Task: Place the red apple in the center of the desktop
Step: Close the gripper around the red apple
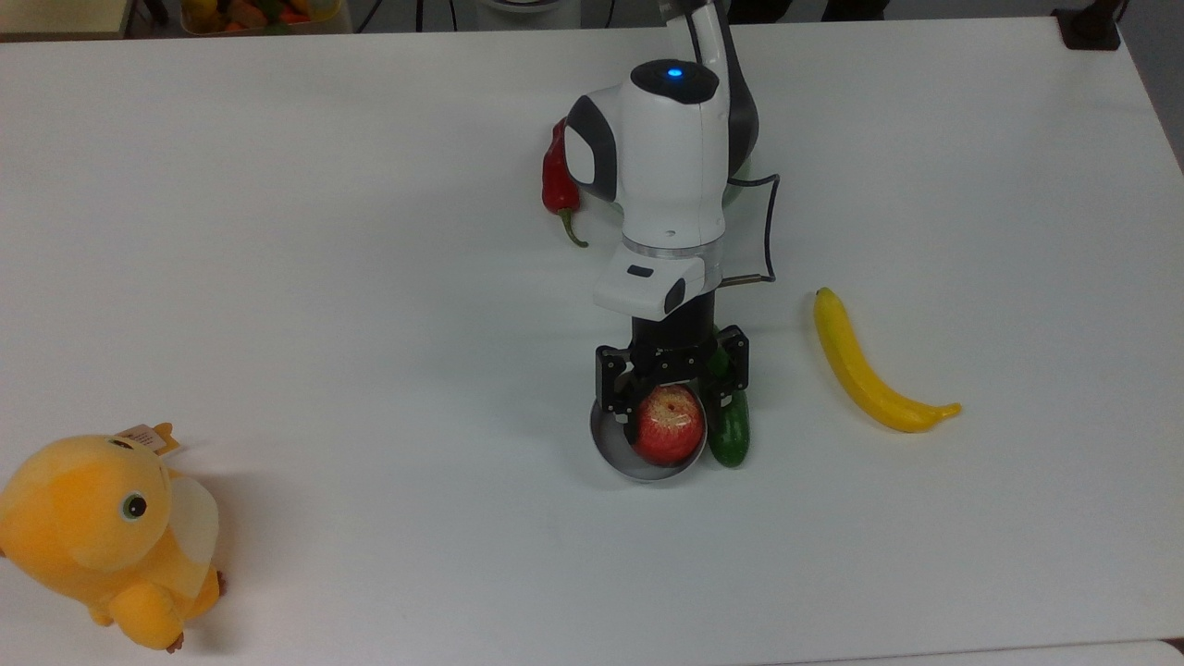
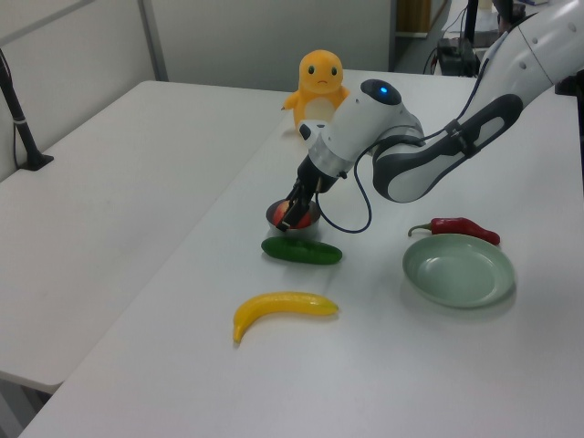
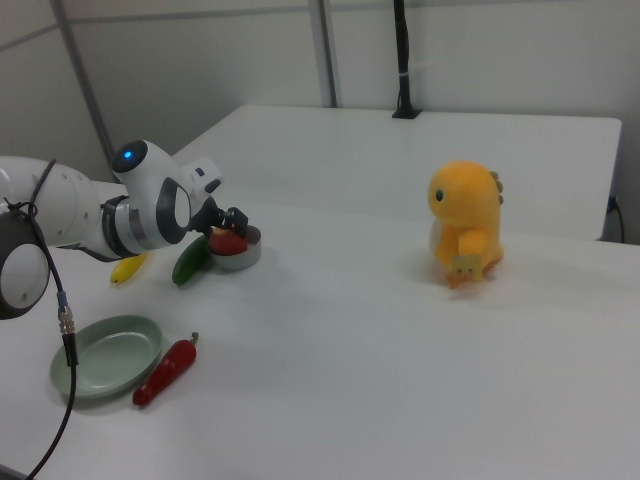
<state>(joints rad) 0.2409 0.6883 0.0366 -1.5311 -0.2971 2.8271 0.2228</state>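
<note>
Sitting between the pincer (image 1: 671, 400) fingers: red apple (image 1: 668, 429).

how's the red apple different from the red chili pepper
The red apple is round and sits in a small metal bowl between the gripper fingers; the red chili pepper is long, thin, green-stemmed and lies on the desktop beside the green plate. Both are red.
</note>
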